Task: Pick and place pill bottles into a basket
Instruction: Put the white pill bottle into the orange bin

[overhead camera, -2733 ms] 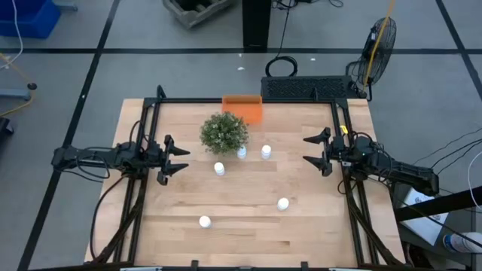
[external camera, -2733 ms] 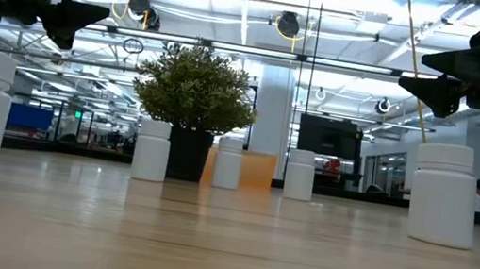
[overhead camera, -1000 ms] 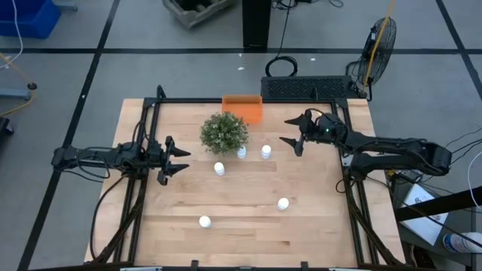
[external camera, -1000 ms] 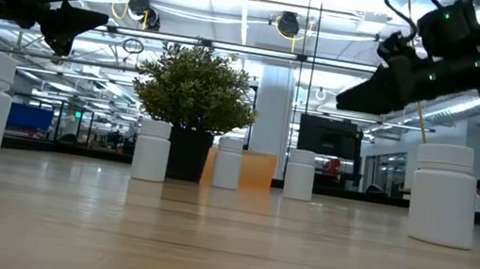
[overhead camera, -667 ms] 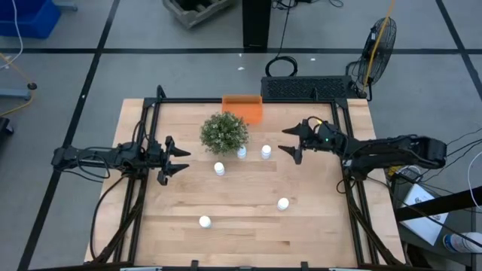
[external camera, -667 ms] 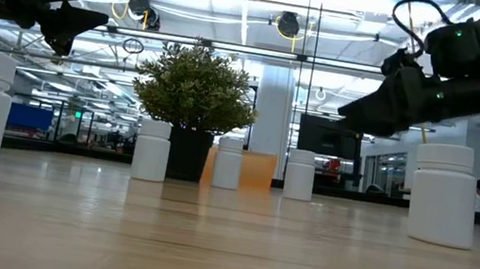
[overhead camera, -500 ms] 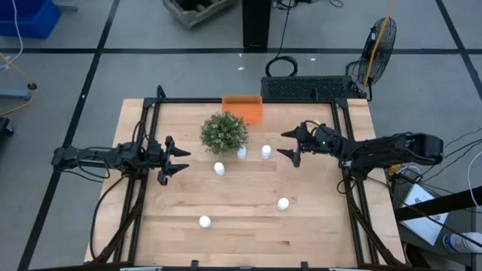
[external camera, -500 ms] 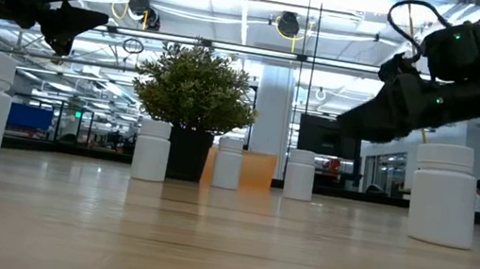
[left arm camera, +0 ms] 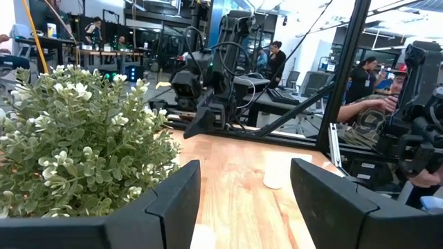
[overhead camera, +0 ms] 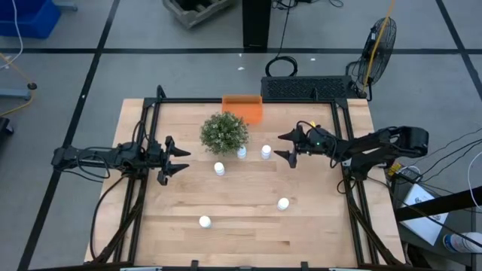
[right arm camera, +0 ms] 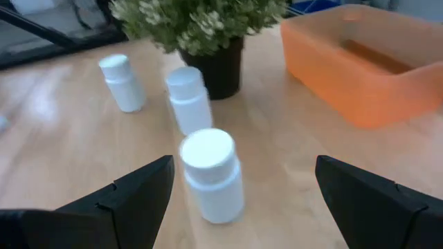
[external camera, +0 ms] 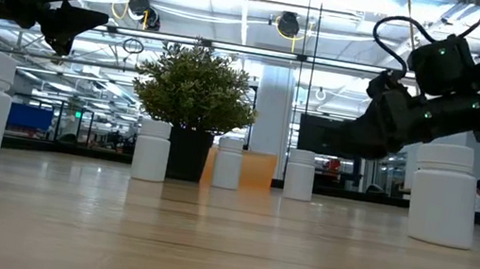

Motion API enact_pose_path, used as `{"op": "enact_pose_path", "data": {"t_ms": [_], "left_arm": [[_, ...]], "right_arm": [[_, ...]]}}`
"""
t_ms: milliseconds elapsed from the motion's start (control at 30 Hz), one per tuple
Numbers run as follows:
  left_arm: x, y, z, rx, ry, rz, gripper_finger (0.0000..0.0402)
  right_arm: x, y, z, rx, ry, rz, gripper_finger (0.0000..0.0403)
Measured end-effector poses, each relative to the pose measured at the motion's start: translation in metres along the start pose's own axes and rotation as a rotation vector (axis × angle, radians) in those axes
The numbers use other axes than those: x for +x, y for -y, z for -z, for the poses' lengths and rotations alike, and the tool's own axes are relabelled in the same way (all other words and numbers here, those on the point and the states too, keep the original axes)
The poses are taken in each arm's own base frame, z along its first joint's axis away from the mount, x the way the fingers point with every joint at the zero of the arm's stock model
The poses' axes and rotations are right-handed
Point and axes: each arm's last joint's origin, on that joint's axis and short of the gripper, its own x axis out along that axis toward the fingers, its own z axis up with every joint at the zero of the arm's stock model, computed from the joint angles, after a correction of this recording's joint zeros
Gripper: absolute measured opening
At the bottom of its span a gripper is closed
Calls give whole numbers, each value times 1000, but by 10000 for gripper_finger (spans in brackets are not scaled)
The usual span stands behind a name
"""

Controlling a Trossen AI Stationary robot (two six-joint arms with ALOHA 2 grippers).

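**Right gripper lined up on a bottle**

The right gripper [overhead camera: 285,145] hangs with fingers spread wide, empty, just beside a bottle [overhead camera: 266,152] near the table's [overhead camera: 316,226] middle. A 2nd bottle [overhead camera: 242,152] and a 3rd [overhead camera: 219,168] stand by the plant [overhead camera: 224,132]. The basket [overhead camera: 242,108] sits at the far edge, behind the plant. 2 more bottles [overhead camera: 283,203] [overhead camera: 204,221] stand toward the near edge. The left gripper [overhead camera: 181,160] waits at the left edge, fingers apart, holding nothing.
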Motion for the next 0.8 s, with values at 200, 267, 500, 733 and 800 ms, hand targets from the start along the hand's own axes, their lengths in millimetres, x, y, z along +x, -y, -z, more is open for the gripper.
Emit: {"op": "enact_pose_path", "data": {"t_ms": [200, 267, 500, 733, 800], "left_arm": [[0, -1, 0, 0, 3, -18, 230], [0, -1, 0, 3, 4, -26, 230], [0, -1, -2, 27, 23, -25, 230], [0, -1, -2, 34, 18, -26, 230], [0, -1, -1, 34, 15, -26, 230]], "right_arm": [[4, -2, 6, 59, -29, 15, 345], [4, -1, 7, 62, -35, 24, 345], [14, -1, 7, 67, -63, 43, 345], [32, -5, 6, 37, -104, 0, 345], [33, -5, 5, 37, -98, -2, 345]]}}
